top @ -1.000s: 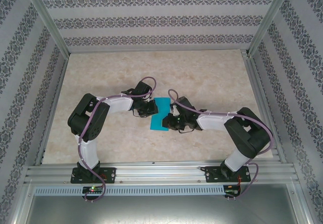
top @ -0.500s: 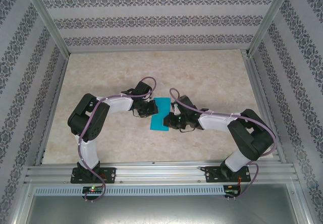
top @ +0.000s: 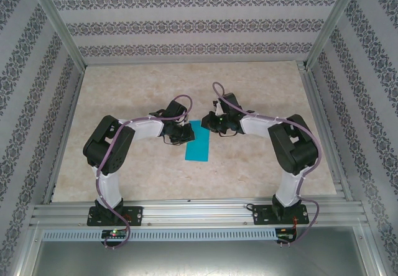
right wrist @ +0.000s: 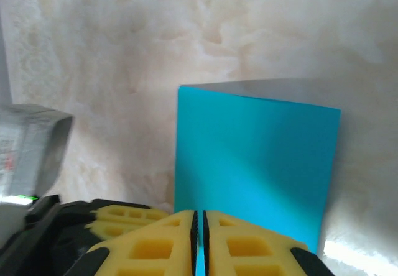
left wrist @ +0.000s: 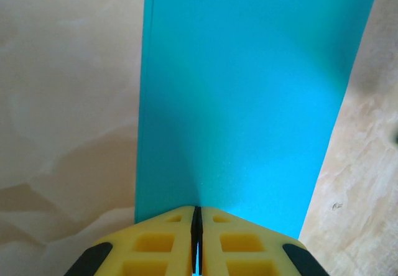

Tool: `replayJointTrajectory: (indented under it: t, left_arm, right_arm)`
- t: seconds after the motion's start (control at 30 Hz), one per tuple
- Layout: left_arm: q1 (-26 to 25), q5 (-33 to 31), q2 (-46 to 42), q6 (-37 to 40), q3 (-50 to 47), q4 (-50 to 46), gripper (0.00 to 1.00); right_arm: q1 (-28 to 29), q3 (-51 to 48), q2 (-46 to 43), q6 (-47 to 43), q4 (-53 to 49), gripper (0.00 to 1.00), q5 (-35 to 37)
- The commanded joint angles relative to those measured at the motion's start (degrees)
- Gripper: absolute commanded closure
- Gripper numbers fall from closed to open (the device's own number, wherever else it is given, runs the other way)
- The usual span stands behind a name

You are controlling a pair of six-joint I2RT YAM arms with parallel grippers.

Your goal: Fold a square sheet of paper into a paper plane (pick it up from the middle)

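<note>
The square sheet of paper [top: 199,145] is teal-blue and folded into a narrow rectangle at the middle of the table. My left gripper [top: 185,133] is at its left long edge, shut on the paper. In the left wrist view the paper [left wrist: 249,89] runs out from the closed yellow jaws of my left gripper [left wrist: 196,209]. My right gripper [top: 209,125] is at the sheet's far end, jaws slightly open, with teal showing in the slit between them. From the right gripper [right wrist: 199,212] the paper [right wrist: 255,164] stretches away, its far edge slightly lifted. The left gripper's fingers [right wrist: 121,217] show beside it.
The marble-patterned table [top: 261,96] is bounded by an aluminium frame [top: 186,211] at the near edge and patterned walls on three sides. The right arm's elbow [top: 292,142] stands to the right of the paper.
My right gripper has moved from the paper's right long edge up to its far end, and the right arm swung back with it. The left gripper and paper stayed almost still.
</note>
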Motion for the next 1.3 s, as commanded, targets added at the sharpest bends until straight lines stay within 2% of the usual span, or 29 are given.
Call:
replayJointTrajectory:
  t: [0.0,0.23,0.6,0.87,1.07,1.27]
  left_arm:
    - [-0.7,-1.7,0.0,1.7,-1.2,-4.9,0.87]
    - [-0.6,-1.6,1.4,1.9,-0.7,-5.0,0.87]
    - [-0.7,-1.5,1.2,1.9,-0.5,-5.2,0.87]
    - [-0.6,-1.6,1.3,2.0,-0.5,-5.4,0.87]
    - [-0.6,-1.6,1.2,2.0,-0.7,-5.3,0.87]
    - [-0.6,-2.2,1.2,2.4,-0.3,-6.4,0.87]
  right_arm:
    - [-0.3,0.9,3.1,-1.4,-1.2,0.87,-1.7]
    - [-0.6,0.6,6.9,-1.0,-0.8,0.86,-2.0]
    - [-2.6,5.5,2.6,-1.9,-3.3,0.84,-3.1]
    - [-3.4,6.4,6.1,-1.5,-1.5,0.84,-3.9]
    - [-3.4,9.5,10.3,-3.6,-7.4,0.84,-0.7]
    - [-4.2,10.3,5.1,-3.6,-7.7,0.84,-3.0]
